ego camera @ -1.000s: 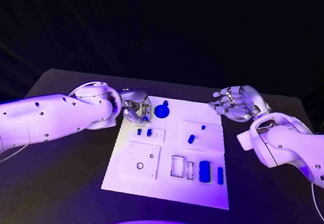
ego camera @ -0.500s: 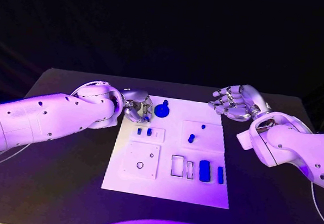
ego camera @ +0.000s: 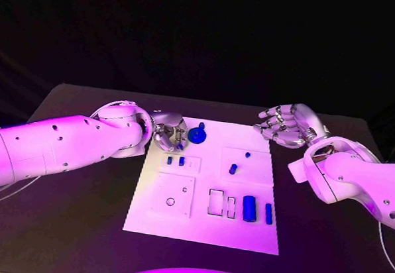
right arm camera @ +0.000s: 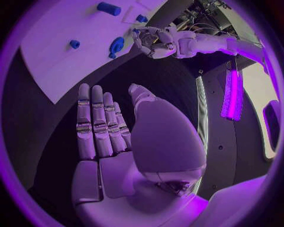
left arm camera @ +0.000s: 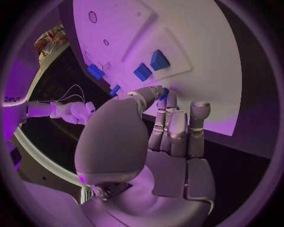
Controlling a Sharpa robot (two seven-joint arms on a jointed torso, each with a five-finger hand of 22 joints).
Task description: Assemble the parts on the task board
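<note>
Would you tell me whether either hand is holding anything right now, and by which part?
Only the left hand seems to hold something: the right hand is open and empty, and the left hand reaches toward the round blue part, a small blue piece between its fingers.

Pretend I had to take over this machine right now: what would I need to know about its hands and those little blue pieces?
Left hand: at the far left corner of the task board, fingers curled beside the round blue part; it seems to hold a small blue piece.
Right hand: off the board's far right corner, open, holding nothing.
Parts: two small blue pieces on the left raised panel, a blue peg and a smaller blue piece on the right panel, two long blue bars near the right edge beside the rectangular slots.
Done: nothing plainly assembled. Left: slots open, parts lying loose.
</note>
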